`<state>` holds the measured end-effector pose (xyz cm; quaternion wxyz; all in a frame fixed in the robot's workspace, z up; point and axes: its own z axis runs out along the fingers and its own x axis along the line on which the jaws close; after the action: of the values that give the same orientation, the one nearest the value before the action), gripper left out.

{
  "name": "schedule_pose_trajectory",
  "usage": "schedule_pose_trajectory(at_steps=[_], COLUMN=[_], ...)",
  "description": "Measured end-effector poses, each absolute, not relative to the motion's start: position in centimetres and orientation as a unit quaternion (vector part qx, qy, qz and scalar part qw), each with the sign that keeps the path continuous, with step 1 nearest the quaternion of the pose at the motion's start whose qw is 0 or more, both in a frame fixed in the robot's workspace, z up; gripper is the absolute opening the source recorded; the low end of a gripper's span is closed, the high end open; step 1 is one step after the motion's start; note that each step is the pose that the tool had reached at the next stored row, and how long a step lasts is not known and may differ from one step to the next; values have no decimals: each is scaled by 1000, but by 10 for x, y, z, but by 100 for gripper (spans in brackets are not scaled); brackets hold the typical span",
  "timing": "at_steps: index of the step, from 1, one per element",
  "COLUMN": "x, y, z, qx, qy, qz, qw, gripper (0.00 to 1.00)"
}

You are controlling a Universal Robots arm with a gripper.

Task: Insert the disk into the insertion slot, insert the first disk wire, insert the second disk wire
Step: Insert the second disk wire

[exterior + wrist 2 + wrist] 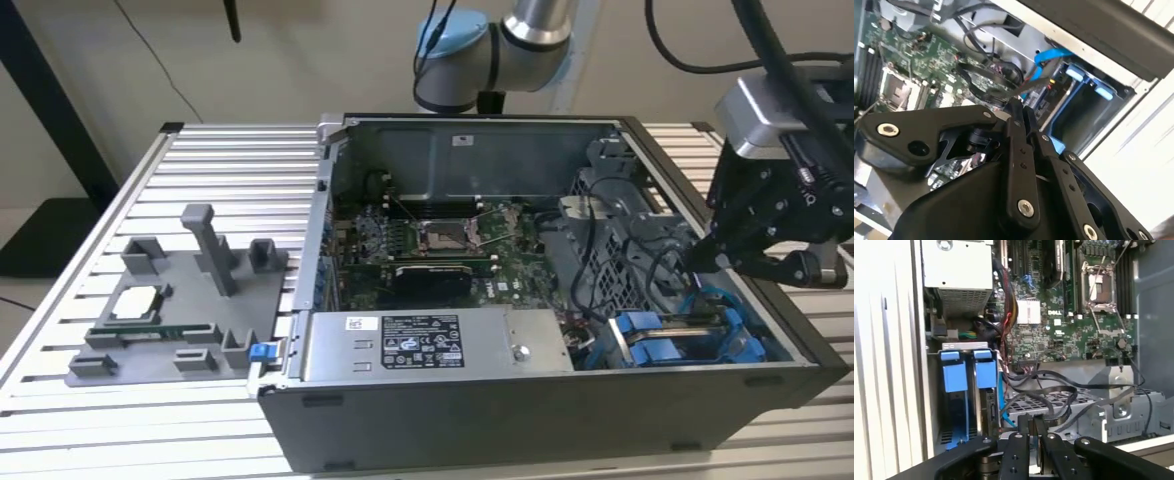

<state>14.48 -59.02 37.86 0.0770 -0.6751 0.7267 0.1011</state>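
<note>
- One gripper (747,255), hung over the open case (534,410) at the edge on the exterior view's right, above the drive corner.
- Two fingers (1015,145) drawn together, tips meeting in the second wrist view; a narrow seam between them in the first wrist view (1032,422).
- One flat dark wire (1034,84) running off from right at the fingertips; pinched or merely passing behind, cannot tell.
- Slot (961,346) just ahead of the fingertips and below them: grey metal bay, two blue tabs (954,375) side by side at its mouth.
- Disk (988,410) apparently seated under the tab nearer the board, one dark edge showing; silver face hidden, so not certain.
- One light-blue cable (1000,400) beside that edge, between bay and fingertips.
- Several black wires (1054,390), looped between fingertips and motherboard (1069,335); number unclear.
- One motherboard beyond the wires, one open socket (1099,287) on it.
- One power-supply box (427,345), well away from the gripper, along the case's near wall.
- One grey fixture (174,300) outside the case, far side from the gripper, on the slatted table (80,420); one chip (134,302) and one memory stick (154,330) on it.
</note>
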Motion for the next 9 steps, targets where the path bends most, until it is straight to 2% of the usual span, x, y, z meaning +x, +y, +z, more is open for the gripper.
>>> schedule_pose_trajectory(at_steps=[5, 9], x=[139, 135], y=[-590, -586], z=[378, 374], qx=[-677, -678], qy=[730, 731], qz=[75, 66], qw=[52, 45], gripper=[0, 0])
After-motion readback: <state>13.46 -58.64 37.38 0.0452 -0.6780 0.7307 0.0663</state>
